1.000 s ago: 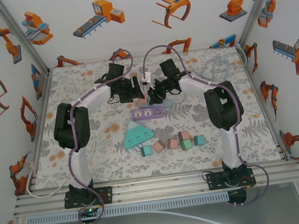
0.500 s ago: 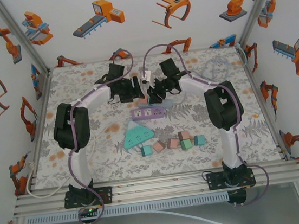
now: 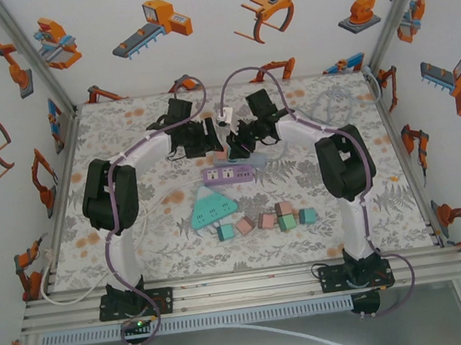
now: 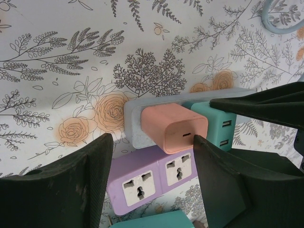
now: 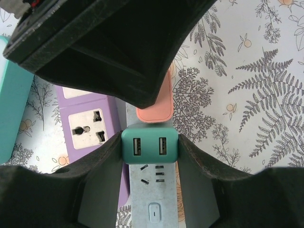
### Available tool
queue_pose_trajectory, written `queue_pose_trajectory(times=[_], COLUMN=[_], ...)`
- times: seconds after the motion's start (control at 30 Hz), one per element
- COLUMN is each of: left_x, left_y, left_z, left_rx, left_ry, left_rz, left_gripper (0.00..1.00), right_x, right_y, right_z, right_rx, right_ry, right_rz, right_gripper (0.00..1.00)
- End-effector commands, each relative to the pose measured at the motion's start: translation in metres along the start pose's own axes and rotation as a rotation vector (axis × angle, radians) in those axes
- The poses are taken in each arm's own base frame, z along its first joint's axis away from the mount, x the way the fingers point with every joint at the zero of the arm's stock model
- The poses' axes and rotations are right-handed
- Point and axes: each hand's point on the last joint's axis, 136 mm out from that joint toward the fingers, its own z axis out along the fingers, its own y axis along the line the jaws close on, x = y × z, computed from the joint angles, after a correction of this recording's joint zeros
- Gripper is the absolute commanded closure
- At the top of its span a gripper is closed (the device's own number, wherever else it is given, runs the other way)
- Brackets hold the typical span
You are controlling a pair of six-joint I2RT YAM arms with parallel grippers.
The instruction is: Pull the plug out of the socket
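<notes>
A teal plug [image 5: 149, 146] with two USB ports sits in the grey socket strip [image 5: 153, 194], next to a salmon plug [image 5: 156, 113]. My right gripper [image 5: 149, 148] is shut on the teal plug, one finger pressed flat on each side. In the left wrist view the salmon plug [image 4: 173, 127] and teal plug [image 4: 216, 128] stand side by side on the grey strip [image 4: 135, 128]. My left gripper [image 4: 152, 142] hangs open just over the salmon plug's end, gripping nothing. From above, both grippers [image 3: 210, 144] [image 3: 237, 145] meet over the strip.
A purple double socket [image 3: 229, 174] lies right beside the grey strip on its near side. A teal wedge-shaped piece [image 3: 210, 209] and several small blocks [image 3: 266, 220] lie nearer the bases. A pale cable loop [image 3: 328, 110] rests at the back right.
</notes>
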Motion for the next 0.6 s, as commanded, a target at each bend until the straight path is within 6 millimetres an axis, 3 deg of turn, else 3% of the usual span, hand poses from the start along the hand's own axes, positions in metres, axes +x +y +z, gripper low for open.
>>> queue_pose_trajectory(times=[0.0,0.47,0.57], left_x=[0.086,0.086,0.085], left_y=[0.076,0.077,0.075], left_z=[0.027,0.025,0.024], left_rx=[-0.277,-0.282,-0.275], left_ry=[0.252,0.254,0.250], left_rz=[0.041,0.043,0.046], left_gripper=[0.37,0.37,0.37], right_x=[-0.086,-0.091,-0.084], right_y=[-0.008,0.003,0.002], right_z=[-0.056,-0.075,-0.077], right_rx=[0.094,0.128,0.156], right_ry=[-0.198,-0.214,-0.206], right_rz=[-0.148,-0.162,-0.162], right_gripper=[1.00,1.00,1.00])
